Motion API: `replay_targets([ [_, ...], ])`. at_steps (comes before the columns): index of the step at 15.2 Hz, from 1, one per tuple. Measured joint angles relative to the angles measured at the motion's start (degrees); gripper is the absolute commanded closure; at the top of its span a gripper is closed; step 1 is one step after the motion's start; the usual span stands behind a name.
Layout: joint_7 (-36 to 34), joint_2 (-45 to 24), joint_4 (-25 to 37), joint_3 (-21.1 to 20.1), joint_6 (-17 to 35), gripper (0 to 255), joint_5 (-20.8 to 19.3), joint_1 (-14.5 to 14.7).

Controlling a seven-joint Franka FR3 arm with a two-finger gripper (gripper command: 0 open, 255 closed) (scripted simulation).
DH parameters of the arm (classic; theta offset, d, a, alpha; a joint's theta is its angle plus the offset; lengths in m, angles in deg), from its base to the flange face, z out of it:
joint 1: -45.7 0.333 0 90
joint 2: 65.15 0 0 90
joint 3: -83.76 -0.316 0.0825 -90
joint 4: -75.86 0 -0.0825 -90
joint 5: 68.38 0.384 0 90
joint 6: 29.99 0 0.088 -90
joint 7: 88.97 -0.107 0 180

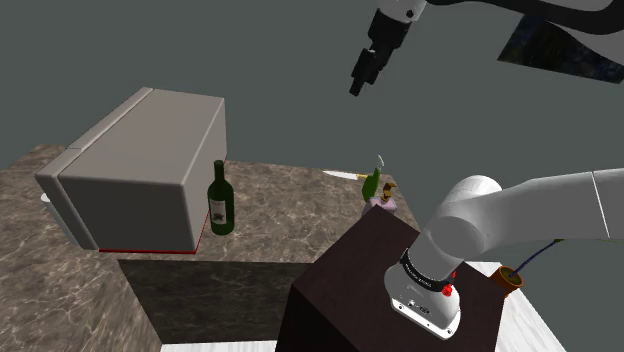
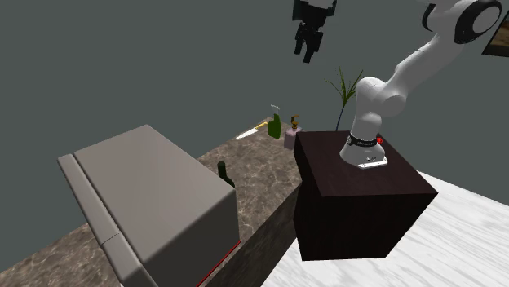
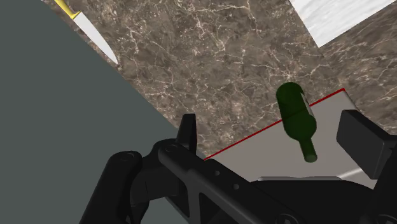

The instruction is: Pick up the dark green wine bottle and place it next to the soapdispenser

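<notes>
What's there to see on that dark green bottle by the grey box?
The dark green wine bottle looks like glass, with a narrow neck, rounded shoulders and a pale label on its body. It stands upright on the brown marbled counter, close beside the grey box; the open black gripper hangs well clear of it.

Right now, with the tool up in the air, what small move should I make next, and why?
Probably lower the tool toward the dark green bottle. The tool hangs open high above the marble counter, while the bottle stands upright, untouched, close beside the grey box. Come down over the neck, keeping clear of the box.
</notes>
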Motion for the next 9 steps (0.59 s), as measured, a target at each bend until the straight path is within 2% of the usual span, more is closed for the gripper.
replay_targets([
  [3, -0.5, -1.4, -0.4, -0.5, 1.7, 0, 0.3, 0.2],
  [9, -3.5, -9.3, -2.4, -3.3, 10.7, 0, 1.5, 1.0],
])
